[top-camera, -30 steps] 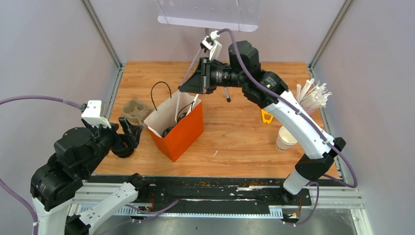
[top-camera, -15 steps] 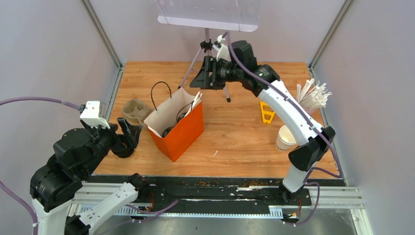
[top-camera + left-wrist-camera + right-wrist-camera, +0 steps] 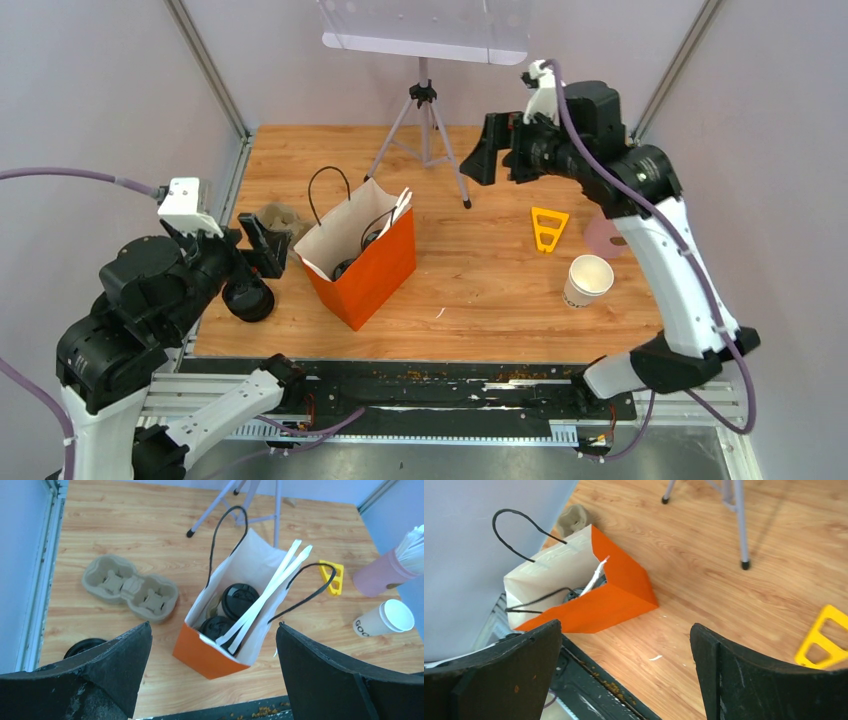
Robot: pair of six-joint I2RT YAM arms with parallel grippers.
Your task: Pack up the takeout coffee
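The orange paper bag (image 3: 372,268) stands open at the table's left-middle. Inside it are two takeout coffee cups with black lids (image 3: 239,598) (image 3: 215,628), and white paper-wrapped straws (image 3: 272,592) lean out of the top. My left gripper (image 3: 214,625) (image 3: 265,245) hovers open and empty, left of the bag and above it. The right gripper (image 3: 482,155) (image 3: 625,625) is raised over the back of the table, right of the bag, open with nothing between its fingers. Near the right edge stands a lidless white paper cup (image 3: 586,280).
A brown pulp cup tray (image 3: 131,587) lies left of the bag, and a loose black lid (image 3: 250,300) sits near the left front edge. A tripod (image 3: 425,130) stands at the back. A yellow triangular piece (image 3: 548,228) and the pink cup (image 3: 380,575) of straws are at the right.
The right gripper has opened and swung right and back, away from above the bag. The straws stay leaning in the bag. My left gripper has risen slightly.
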